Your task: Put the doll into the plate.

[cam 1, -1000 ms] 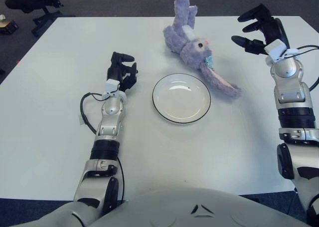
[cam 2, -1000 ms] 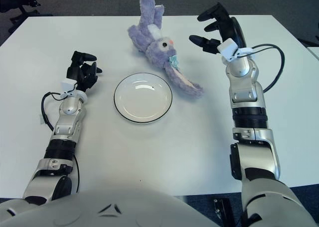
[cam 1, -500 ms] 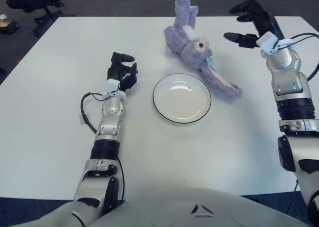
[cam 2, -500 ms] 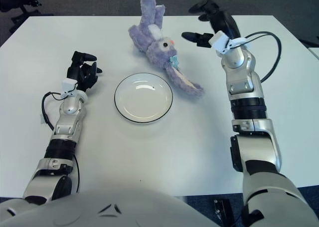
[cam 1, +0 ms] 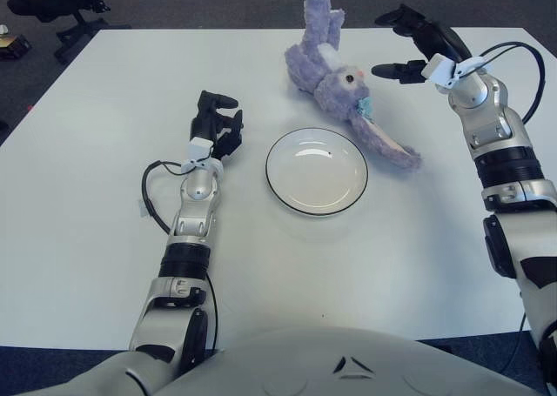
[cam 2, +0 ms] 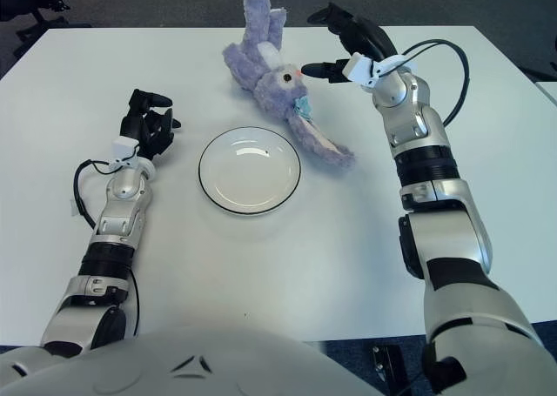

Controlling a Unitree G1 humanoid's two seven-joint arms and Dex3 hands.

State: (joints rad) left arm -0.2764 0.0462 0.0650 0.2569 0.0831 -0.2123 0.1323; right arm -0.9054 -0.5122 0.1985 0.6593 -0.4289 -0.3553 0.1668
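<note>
1. Left eye view shows the white table (cam 1: 87,187) spanning almost the whole scene, with dark floor beyond its far edge; it looks the same as a second ago.
2. Both arms reach forward over the table. The right arm has changed: over the last second it has swung inward and farther away, toward the doll, while the left arm has held its place.
3. The purple plush doll (cam 1: 335,78), a long-eared rabbit, lies on the table just beyond and to the right of the plate. Its legs point toward the far edge; one ear trails toward the near right and ends close to the plate's right rim. The doll has not moved since the earlier frames and is not in the plate.
4. The white plate (cam 1: 317,171) with a dark rim sits at the table's centre, nothing in it, unmoved.
5. The right hand (cam 1: 411,43) now hovers just right of the doll's head, fingers spread and released, grasping nothing. A second ago it was well to the right, near the table's right edge. One fingertip points toward the doll's face, near it but apart.
6. The left hand (cam 1: 215,126) shows left of the plate, fingers loosely curled, holding nothing, unchanged.
</note>
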